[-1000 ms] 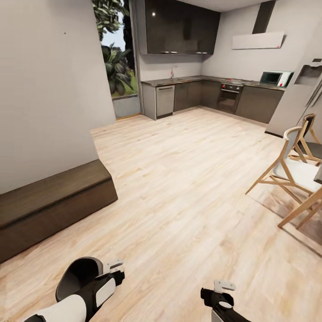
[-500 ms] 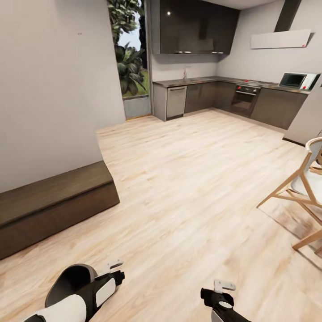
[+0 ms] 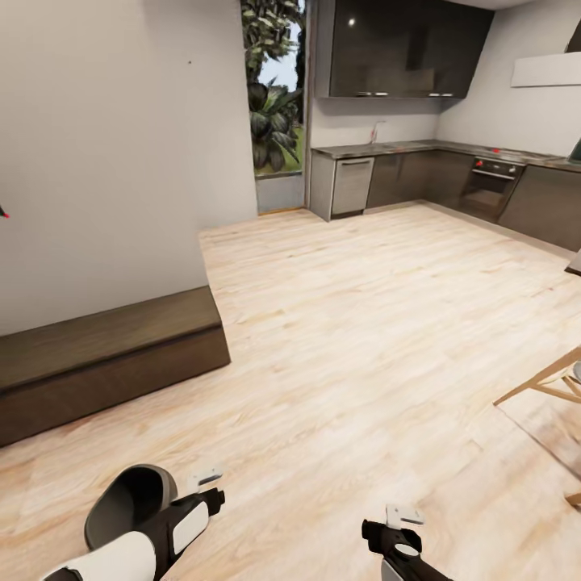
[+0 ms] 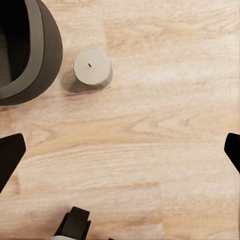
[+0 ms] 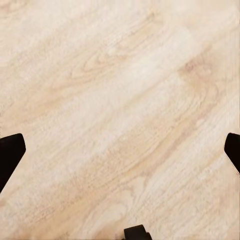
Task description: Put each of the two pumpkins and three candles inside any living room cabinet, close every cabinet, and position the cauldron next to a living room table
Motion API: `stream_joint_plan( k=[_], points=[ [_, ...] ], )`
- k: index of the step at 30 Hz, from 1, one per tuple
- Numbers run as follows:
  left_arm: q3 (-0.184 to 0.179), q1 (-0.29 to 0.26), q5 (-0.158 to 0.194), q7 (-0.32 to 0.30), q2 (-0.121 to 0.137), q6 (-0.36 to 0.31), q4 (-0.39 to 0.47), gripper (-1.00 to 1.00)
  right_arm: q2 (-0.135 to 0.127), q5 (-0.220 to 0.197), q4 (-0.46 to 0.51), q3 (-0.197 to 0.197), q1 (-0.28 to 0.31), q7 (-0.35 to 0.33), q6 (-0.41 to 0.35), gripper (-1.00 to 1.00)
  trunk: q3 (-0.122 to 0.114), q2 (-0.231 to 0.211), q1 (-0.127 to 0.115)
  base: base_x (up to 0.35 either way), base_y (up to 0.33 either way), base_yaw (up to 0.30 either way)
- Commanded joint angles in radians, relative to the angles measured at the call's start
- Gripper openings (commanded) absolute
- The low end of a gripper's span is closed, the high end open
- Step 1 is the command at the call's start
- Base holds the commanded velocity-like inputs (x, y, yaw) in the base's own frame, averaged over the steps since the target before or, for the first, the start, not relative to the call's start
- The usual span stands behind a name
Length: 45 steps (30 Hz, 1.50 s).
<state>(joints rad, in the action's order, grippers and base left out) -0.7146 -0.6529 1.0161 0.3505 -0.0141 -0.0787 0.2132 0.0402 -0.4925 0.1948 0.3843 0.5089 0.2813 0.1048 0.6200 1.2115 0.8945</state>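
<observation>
- Head view: a long, low dark-brown wooden cabinet stands against the plain grey wall at the left, its fronts shut and its top bare.
- Head view: pale wood-plank floor runs back to a kitchen with dark wall cupboards, a grey worktop run, a steel-fronted dishwasher and a dark oven; a tall window beside them shows green plants.
- Head view: the leg of a light wooden chair enters at the right edge.
- Head view: the squat round black cauldron sits on the floor at the lower left, just beside the white-and-black left arm; the black right arm lies at the lower edge, well apart from it.
- Left wrist view: the left gripper hangs over the floor with its black fingers spread wide at either edge, nothing between them.
- Left wrist view: a short olive-beige cylindrical candle with a pale flat top stands upright on the planks, just beside the cauldron's rim but apart from it.
- Right wrist view: the right gripper has its fingers equally wide apart over bare floorboards.
</observation>
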Motion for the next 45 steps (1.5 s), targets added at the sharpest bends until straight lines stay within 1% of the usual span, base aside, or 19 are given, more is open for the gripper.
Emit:
stream_joint_plan(
  k=[1, 12, 39, 45],
  points=[
    [-0.007, -0.001, 0.004, 0.007, 0.0, -0.004, 0.002, 1.0, 0.0, -0.011, 0.0, 0.008, 0.0, 0.004, 0.004, 1.0, 0.001, 0.001, 0.0, 0.082, -0.178, 0.292],
    [-0.007, -0.001, 0.004, 0.007, 0.0, -0.004, 0.002, 1.0, 0.0, -0.011, 0.0, 0.008, 0.0, 0.004, 0.004, 1.0, 0.001, 0.001, 0.0, 0.016, -0.148, 0.292],
    [-0.006, 0.0, 0.004, 0.007, 0.002, -0.004, 0.002, 1.0, 0.0, -0.011, 0.0, 0.008, 0.0, 0.004, 0.004, 1.0, 0.001, 0.001, 0.0, 0.0, -0.004, 0.293],
    [-0.008, 0.018, 0.002, 0.007, 0.002, -0.004, 0.002, 1.0, 0.0, -0.011, 0.0, 0.008, 0.0, 0.004, 0.004, 1.0, 0.001, 0.001, 0.0, 0.0, 0.0, 0.293]
  ],
)
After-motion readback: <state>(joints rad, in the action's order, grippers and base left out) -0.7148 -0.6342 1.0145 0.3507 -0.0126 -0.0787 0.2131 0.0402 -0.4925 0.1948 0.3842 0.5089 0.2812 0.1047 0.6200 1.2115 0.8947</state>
